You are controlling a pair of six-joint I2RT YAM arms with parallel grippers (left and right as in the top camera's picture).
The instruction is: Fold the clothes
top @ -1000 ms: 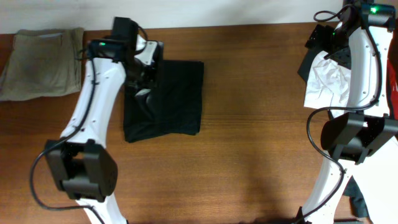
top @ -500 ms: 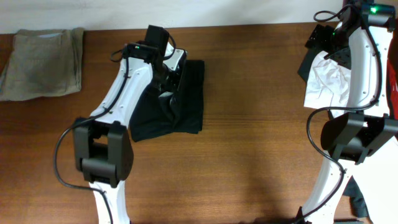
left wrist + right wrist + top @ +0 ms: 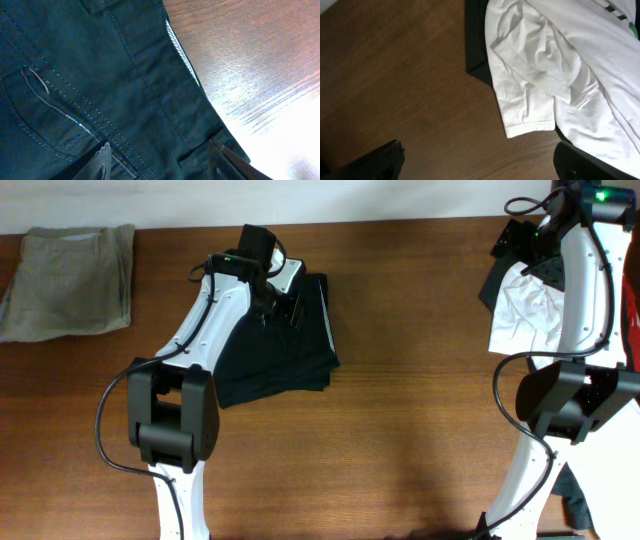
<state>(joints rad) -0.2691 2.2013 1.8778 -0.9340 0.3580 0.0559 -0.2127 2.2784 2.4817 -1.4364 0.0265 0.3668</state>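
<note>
Overhead view: folded dark trousers (image 3: 290,355) lie left of centre on the bench (image 3: 420,380), with the left claw (image 3: 290,308) over their upper edge. Its fingers (image 3: 102,162) stand spread apart above the fabric in the wrist view, gripping nothing. A folded khaki garment (image 3: 70,275) sits at the far left corner, well apart. A white shirt (image 3: 530,310) lies crumpled at the right edge, over a dark cloth (image 3: 475,45). The right claw (image 3: 480,165) is spread open above bare wood beside the shirt.
</note>
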